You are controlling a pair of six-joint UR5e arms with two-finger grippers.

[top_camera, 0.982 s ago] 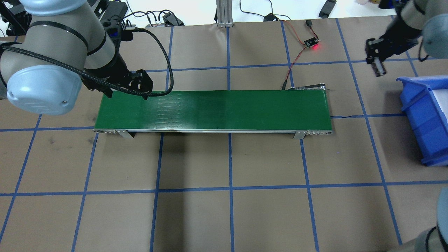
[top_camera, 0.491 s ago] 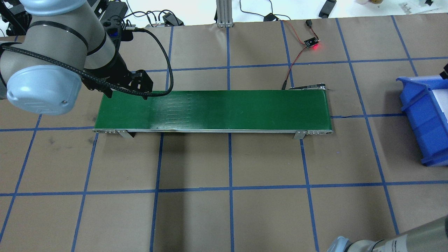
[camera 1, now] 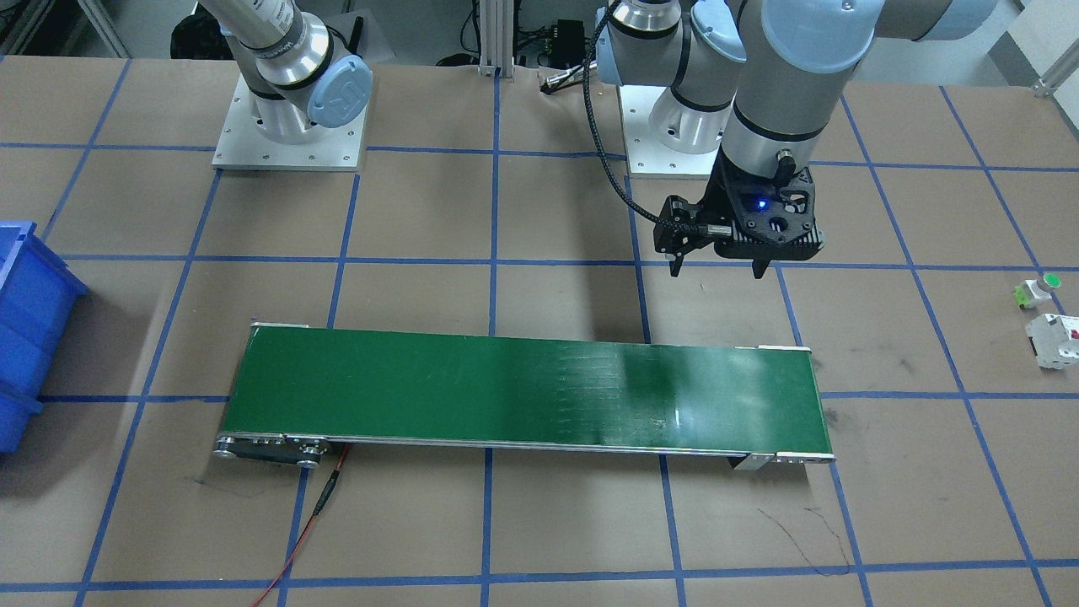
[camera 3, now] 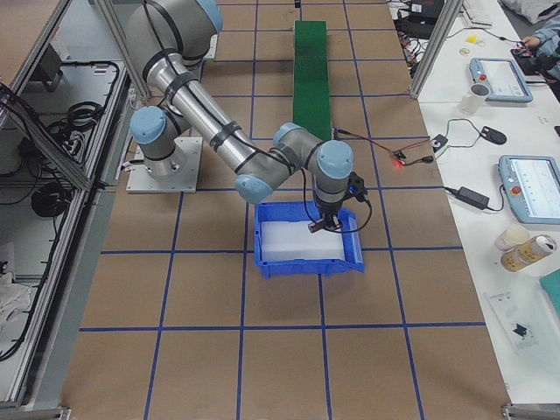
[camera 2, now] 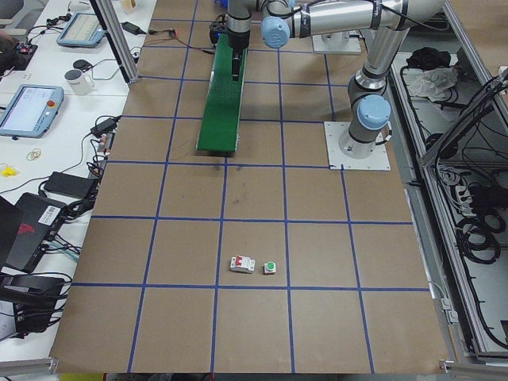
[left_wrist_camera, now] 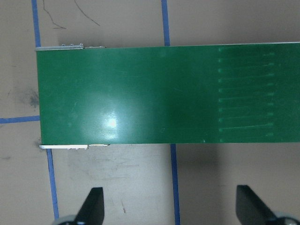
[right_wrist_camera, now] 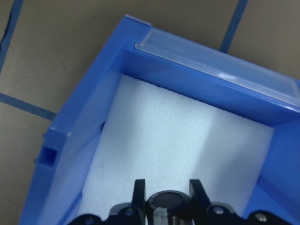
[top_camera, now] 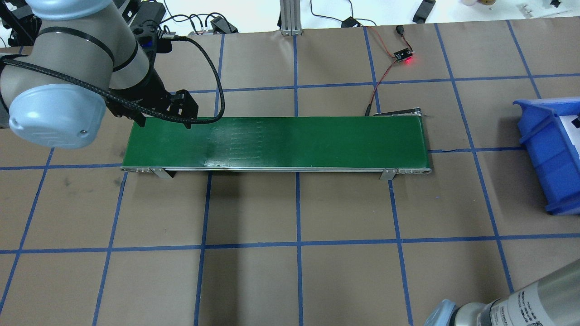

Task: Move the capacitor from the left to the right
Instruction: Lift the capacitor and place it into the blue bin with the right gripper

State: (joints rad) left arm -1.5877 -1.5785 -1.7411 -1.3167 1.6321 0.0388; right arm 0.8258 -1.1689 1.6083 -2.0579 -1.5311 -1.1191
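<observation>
The capacitor, a dark stubby piece with a pale mark, sits between the fingers of my right gripper, which is shut on it. The right gripper holds it above the white foam floor inside the blue bin. My left gripper is open and empty. It hovers beside the left end of the green conveyor belt, and it also shows in the overhead view and the left wrist view.
The belt runs across mid-table, and the blue bin stands beyond its right end. A white boxy part and a green-capped button lie far out on my left. A wired sensor with a red light lies behind the belt.
My right arm has swung from the back right of the table to over the blue bin. The ribbed patch on the belt has shifted right. My left arm has not moved.
</observation>
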